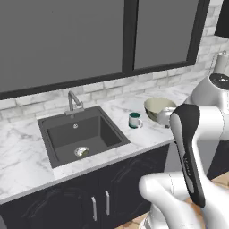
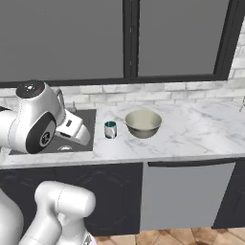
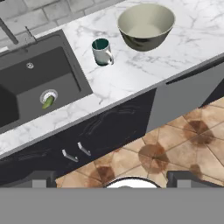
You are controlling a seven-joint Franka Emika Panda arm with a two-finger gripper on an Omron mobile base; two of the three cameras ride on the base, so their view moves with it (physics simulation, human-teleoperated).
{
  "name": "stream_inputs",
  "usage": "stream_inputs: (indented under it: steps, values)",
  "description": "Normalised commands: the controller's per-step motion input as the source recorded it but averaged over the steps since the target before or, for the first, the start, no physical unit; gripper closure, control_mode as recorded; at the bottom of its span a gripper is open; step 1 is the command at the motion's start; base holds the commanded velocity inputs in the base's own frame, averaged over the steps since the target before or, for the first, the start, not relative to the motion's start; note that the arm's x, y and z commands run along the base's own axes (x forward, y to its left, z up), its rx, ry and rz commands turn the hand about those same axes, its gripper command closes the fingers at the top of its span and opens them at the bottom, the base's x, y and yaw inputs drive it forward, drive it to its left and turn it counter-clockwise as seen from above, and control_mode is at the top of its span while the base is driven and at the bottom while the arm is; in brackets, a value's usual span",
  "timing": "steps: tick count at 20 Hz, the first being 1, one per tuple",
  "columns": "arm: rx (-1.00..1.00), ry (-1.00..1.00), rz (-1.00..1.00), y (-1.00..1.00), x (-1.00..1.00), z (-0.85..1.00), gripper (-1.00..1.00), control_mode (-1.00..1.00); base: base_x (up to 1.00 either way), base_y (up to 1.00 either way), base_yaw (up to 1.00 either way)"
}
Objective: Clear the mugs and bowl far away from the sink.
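The dark grey sink (image 1: 80, 134) is set in the marble counter, with a steel faucet (image 1: 73, 102) behind it. Right of the basin stands the white mug with the teal band (image 1: 134, 120) (image 2: 110, 129) (image 3: 102, 51), upright. Just beyond it to the right sits the wide beige bowl (image 1: 157, 107) (image 2: 143, 123) (image 3: 145, 26). The red mug is out of view. My gripper (image 3: 113, 179) hangs in front of the counter edge, well short of the mug, open with its dark fingertips (image 3: 39, 177) far apart and nothing between them.
A small green object (image 3: 48, 101) lies on the sink's drain. Marble counter (image 2: 201, 124) stretches to the right of the bowl. Below are dark cabinet doors with handles (image 3: 74, 153), a grey panel (image 2: 186, 191) and a tiled floor.
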Motion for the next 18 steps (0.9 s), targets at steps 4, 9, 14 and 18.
stream_inputs:
  steps: [4,9,14,18]
  values:
    - [0.0,0.0,0.0,0.0,0.0,0.0,-1.0,1.0,1.0,-0.64,0.0]
    - [0.0,0.0,0.0,0.0,0.0,0.0,-1.0,1.0,0.8,-0.82,0.0]
    - [0.0,0.0,0.0,0.0,0.0,0.0,-1.0,1.0,0.6,-0.45,-0.01]
    - [0.0,0.0,0.0,0.0,0.0,0.0,-1.0,1.0,0.7,-0.14,0.0]
